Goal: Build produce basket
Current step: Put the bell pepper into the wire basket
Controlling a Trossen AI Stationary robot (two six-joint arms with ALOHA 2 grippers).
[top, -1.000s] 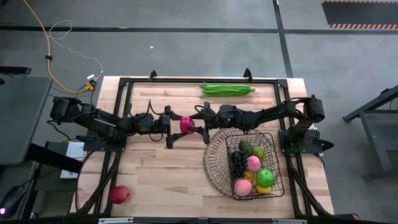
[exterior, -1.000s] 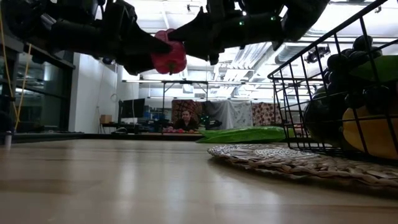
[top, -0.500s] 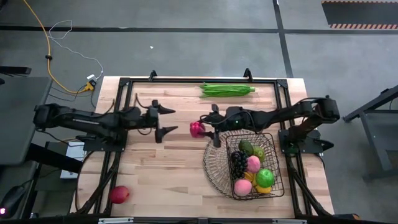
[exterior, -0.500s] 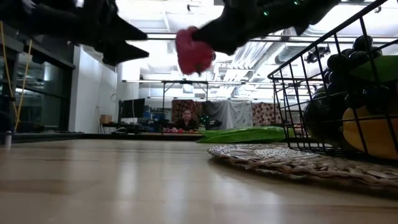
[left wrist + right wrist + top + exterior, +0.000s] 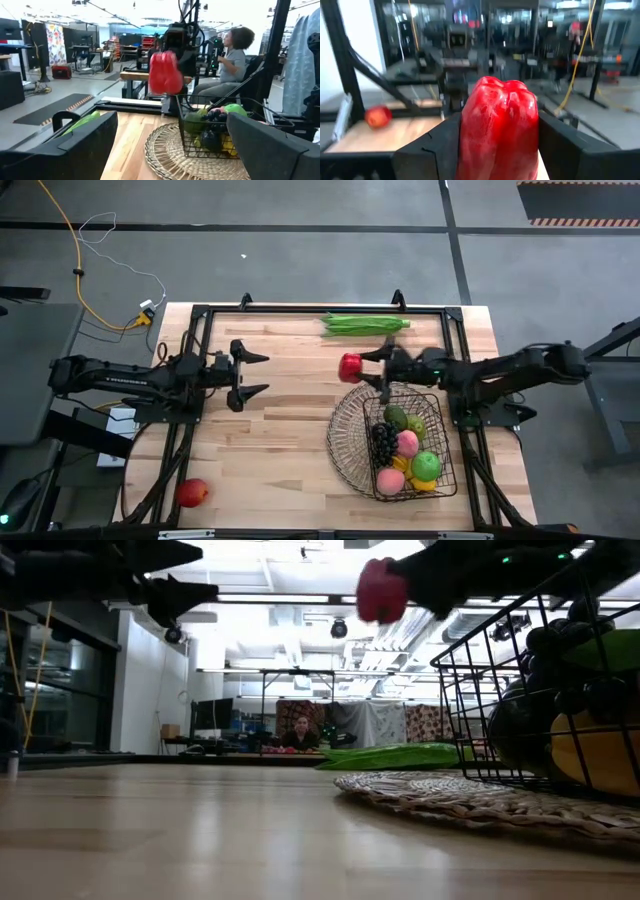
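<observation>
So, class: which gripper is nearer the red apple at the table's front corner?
Left. The left gripper hangs up-table of the apple; the right gripper, holding the pepper, is farther across.

Grey floor (image 5: pixel 300 250) with yellow cable (image 5: pixel 75 255); bright ceiling lights (image 5: pixel 300 555); seated person (image 5: pixel 232 55).

My left fingers (image 5: pixel 80 145) sit wide apart; ahead, the other gripper (image 5: pixel 172 92) holds a red pepper (image 5: pixel 165 73) off to the side of the basket (image 5: pixel 200 132), person (image 5: pixel 231 60) behind.

No readable text, labels, brands or numbers anywhere; arm lettering too small.
</observation>
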